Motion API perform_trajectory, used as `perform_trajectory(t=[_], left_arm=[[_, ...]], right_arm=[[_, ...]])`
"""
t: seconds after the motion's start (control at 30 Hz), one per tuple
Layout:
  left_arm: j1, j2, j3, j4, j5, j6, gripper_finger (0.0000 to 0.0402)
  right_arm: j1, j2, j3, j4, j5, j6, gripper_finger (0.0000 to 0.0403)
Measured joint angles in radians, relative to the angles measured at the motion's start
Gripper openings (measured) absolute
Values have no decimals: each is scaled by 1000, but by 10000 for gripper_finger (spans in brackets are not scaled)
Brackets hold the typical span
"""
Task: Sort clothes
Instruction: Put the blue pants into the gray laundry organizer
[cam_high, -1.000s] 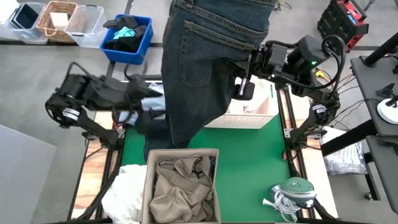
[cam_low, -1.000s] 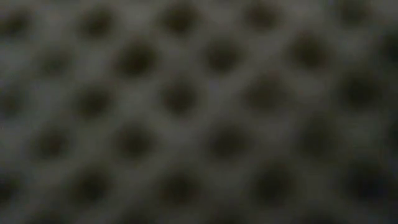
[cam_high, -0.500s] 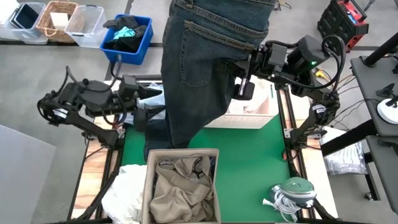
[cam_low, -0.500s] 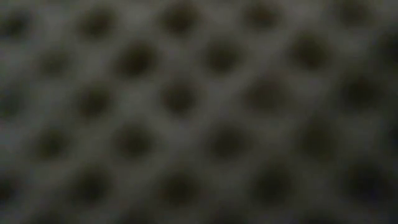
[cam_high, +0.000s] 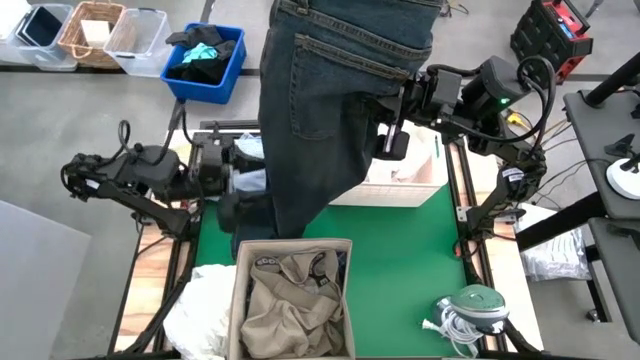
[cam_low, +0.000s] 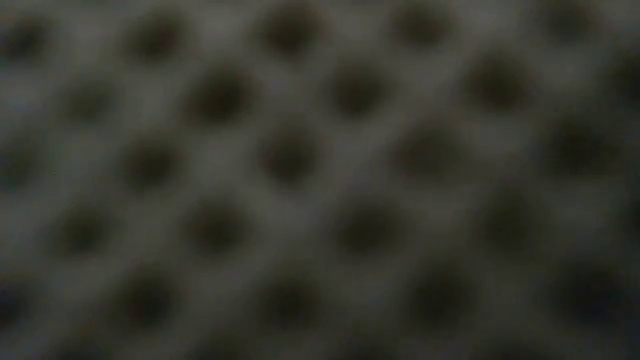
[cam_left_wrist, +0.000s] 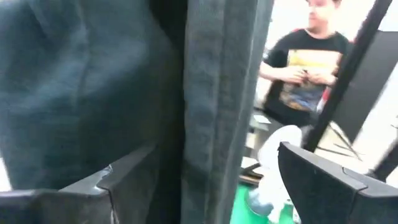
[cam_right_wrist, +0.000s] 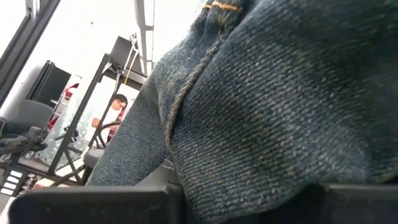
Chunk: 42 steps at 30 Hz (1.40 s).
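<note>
The dark denim jeans hang high over the table's far half, and my right gripper is shut on them at their right side. My left gripper is at their left, low by the hanging leg. In its wrist view that gripper is open, with a hanging fold of the leg between its fingers; I cannot tell whether either finger touches the denim. A khaki piece lies in a box at the near edge, and a white piece lies left of that box. A close, blurred mesh fills the low view. My right gripper pinches a bunched fold of denim between its two fingers, beside a seam on the jeans' right side. The fingers reach in level from the table's right. The jeans hang below the hold, their lower end down by my left gripper.
A blue bin of dark and teal fabrics stands beyond the far left corner, with smaller bins to its left. A white box sits under the jeans' right side. A green object with a coiled cable lies near right. People show beyond the table.
My left arm has swung toward the table's near edge and come level, so its gripper now sits lower beside the hanging leg. The jeans and my right gripper have kept still.
</note>
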Motion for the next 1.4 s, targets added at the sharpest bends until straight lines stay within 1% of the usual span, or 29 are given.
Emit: perform_trajectory(t=[0.1, 0.13, 0.2, 0.27, 0.33, 0.4, 0.53, 0.6, 0.67, 0.73, 0.8, 0.9, 1.03, 1.27, 1.33, 1.4], left_arm=[[2, 8, 0, 2, -102, 25, 298], [2, 14, 0, 2, -120, 41, 294], [2, 29, -2, 0, -118, 66, 280], [0, 46, -2, -1, -111, 80, 256], [0, 55, -2, -1, -113, 80, 225], [1, 56, -2, 0, -150, 79, 186], [-16, 32, -2, -8, -336, 76, 97], [-19, 15, -1, -15, -402, 76, 55], [-19, 2, 0, -15, -409, 77, 21], [-19, -1, 0, -16, -409, 77, 6], [-19, -1, 0, -26, -407, 77, 13], [-19, -1, 0, -47, -406, 64, 47], [-19, -2, 0, -91, -424, 7, 117], [-17, 12, 0, -136, -538, -53, 258], [-12, 23, 0, -142, -562, -53, 289], [-4, 31, 0, -145, -567, -50, 310]], right_arm=[[0, 0, 0, 0, 0, 1, 68], [0, 0, 0, 0, 0, 4, 68], [0, 0, 0, 0, 0, 8, 68], [0, 0, 0, 0, 0, 8, 68], [0, 0, 0, 0, 0, 8, 68], [0, 0, 0, 0, 0, 9, 68], [0, 0, 0, 1, 1, 9, 68], [0, 0, 0, 1, 2, 15, 68], [0, 0, 0, 1, 4, 15, 68], [0, 0, 0, 1, 4, 15, 68], [0, 0, 0, 0, 4, 17, 68], [0, 5, 0, 0, 3, 16, 68], [0, 7, 0, 0, 1, 16, 68], [0, 17, 0, 23, 0, 7, 68], [0, 17, 0, 23, 0, 7, 68], [0, 19, 0, 24, 0, 7, 68]])
